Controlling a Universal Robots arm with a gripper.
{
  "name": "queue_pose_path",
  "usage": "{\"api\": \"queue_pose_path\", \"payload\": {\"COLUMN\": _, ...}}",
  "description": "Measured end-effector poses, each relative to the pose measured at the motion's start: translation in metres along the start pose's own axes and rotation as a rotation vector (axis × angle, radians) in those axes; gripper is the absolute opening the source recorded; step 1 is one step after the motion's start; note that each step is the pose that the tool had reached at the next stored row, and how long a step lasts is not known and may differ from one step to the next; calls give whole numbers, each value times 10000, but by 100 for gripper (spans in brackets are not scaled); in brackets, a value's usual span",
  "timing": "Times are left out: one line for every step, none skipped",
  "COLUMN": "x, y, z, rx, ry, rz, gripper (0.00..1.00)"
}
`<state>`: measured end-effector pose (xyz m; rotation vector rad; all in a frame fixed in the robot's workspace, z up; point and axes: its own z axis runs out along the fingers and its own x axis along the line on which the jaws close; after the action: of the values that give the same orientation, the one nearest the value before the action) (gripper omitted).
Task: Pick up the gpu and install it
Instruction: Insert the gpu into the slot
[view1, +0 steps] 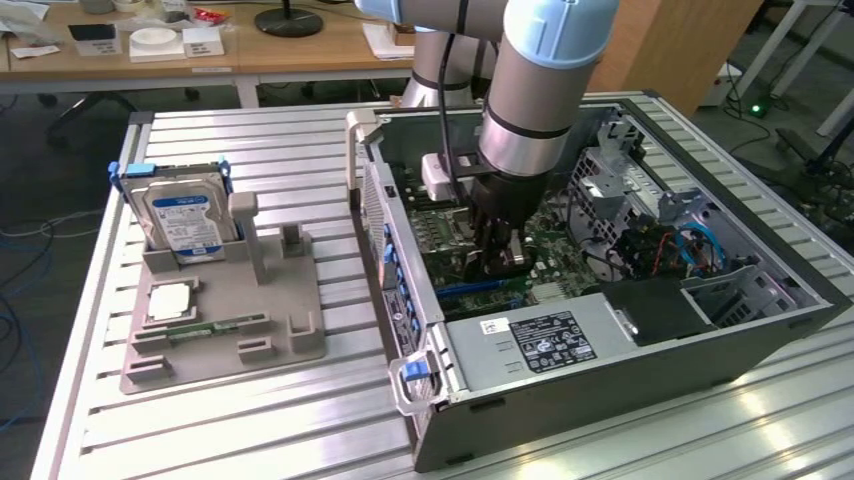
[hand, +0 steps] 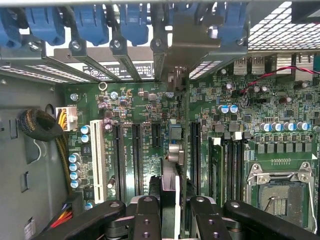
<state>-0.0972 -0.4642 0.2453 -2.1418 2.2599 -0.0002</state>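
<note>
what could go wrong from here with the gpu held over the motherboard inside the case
1. The gpu sits edge-on in the gripper above several parallel slots; a small offset could put it in the wrong one.
2. Its bracket end heads toward the rear slot covers, so it might catch there and tilt.
3. The installed memory stick and small capacitors lie close by, so a skewed descent might knock them.

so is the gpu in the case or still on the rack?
In the case: the tool holds the gpu edge-on above the motherboard slots.
</note>
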Motion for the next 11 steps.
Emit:
{"api": "queue_pose_path", "payload": {"x": -5, "y": 1, "z": 0, "rx": -1, "ry": 1, "rz": -16, "gripper": 27}}
{"api": "queue_pose_path", "payload": {"x": -10, "y": 2, "z": 1, "rx": -3, "ry": 2, "rz": -42, "gripper": 27}}
{"api": "queue_pose_path", "payload": {"x": -16, "y": 1, "z": 3, "rx": -3, "ry": 1, "rz": -71, "gripper": 27}}
{"api": "queue_pose_path", "payload": {"x": -19, "y": 1, "z": 5, "rx": -2, "ry": -1, "rz": -94, "gripper": 27}}
{"api": "queue_pose_path", "payload": {"x": -19, "y": 1, "z": 5, "rx": -3, "ry": -1, "rz": -106, "gripper": 27}}
{"api": "queue_pose_path", "payload": {"x": -19, "y": 1, "z": 5, "rx": -4, "ry": 0, "rz": -106, "gripper": 27}}
{"api": "queue_pose_path", "payload": {"x": -19, "y": 1, "z": 4, "rx": -3, "ry": 1, "rz": -106, "gripper": 27}}
{"api": "queue_pose_path", "payload": {"x": -19, "y": 2, "z": 4, "rx": -4, "ry": 1, "rz": -105, "gripper": 27}}
{"api": "queue_pose_path", "payload": {"x": -19, "y": 2, "z": 4, "rx": -4, "ry": 1, "rz": -105, "gripper": 27}}
{"api": "queue_pose_path", "payload": {"x": -19, "y": 1, "z": 4, "rx": -4, "ry": 1, "rz": -105, "gripper": 27}}
{"api": "queue_pose_path", "payload": {"x": -19, "y": 2, "z": 4, "rx": -4, "ry": 2, "rz": -105, "gripper": 27}}
